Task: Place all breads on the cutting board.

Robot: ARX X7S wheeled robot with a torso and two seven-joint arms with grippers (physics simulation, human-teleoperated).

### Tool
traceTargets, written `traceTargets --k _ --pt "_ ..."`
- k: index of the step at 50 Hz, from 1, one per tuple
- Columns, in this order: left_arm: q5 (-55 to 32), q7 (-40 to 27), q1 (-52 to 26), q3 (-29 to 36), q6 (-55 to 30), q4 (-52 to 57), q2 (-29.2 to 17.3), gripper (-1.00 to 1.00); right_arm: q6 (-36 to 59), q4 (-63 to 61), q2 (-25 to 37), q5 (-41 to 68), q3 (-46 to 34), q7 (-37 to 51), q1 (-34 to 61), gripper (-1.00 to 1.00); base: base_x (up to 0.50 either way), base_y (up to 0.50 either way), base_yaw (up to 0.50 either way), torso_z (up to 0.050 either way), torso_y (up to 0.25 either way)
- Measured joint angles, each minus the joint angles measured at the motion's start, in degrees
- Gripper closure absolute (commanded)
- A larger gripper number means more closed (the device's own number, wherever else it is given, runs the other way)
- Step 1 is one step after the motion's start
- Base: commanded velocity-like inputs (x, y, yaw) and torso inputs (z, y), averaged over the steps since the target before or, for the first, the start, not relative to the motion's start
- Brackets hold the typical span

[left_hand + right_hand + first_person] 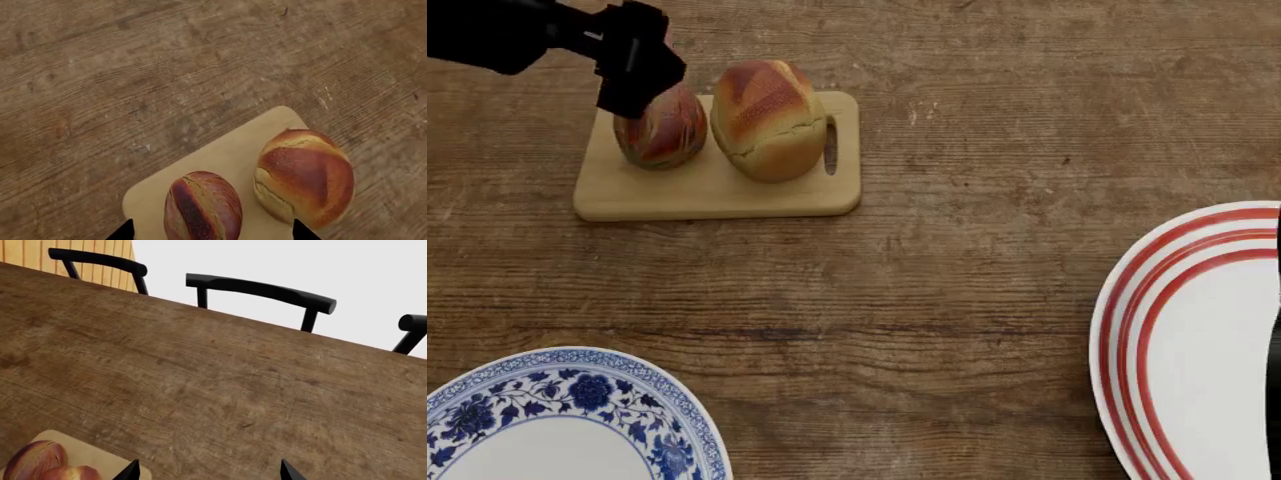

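Head view, nearest edge first: blue floral plate (567,420) at the near left, red-ringed plate (1194,335) at the near right, both on the wooden table (961,250). A thin dark sliver at the right border by the red-ringed plate; cannot tell what it is.

Farther back on the left, the cutting board (714,185) lies flat, its handle slot at the right end. Both breads sit on it: dark streaked roll (665,130) to the left, larger golden loaf (763,115) right of it near the slot; whether the two touch cannot be told.

Left gripper (630,62) hangs over the far-left part of the board, its black body covering the roll's top-left in this view. Left wrist view: the two fingertips (123,231) show only as small black points at the picture's edge, spread wide with the roll (202,207) between them, the loaf (305,175) just beside the other tip. No pad visibly presses the roll; the jaws look parted and holding nothing.

Right gripper (208,471): wrist view shows two tips set wide apart over bare table, nothing between them. The board corner (90,455) and both breads appear off to one side, the board corner right at the left tip. Beyond the far table edge, black chairs (263,290).
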Motion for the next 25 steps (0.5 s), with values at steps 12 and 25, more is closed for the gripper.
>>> traceTargets --k 12,25 --pt "0.49 5.98 -5.84 -1.22 -0.07 0.0 -0.8 -1.0 -4.21 6.13 -1.28 -1.24 -0.48 -1.56 1.71 -1.0 0.0 0.0 0.0 0.0 0.0" --pt "1.4 8.64 -11.45 -0.84 -0.74 2.36 -4.21 -1.0 1.01 -5.24 2.66 0.81 1.7 2.89 -0.69 -1.0 0.0 0.0 0.0 0.0 0.0"
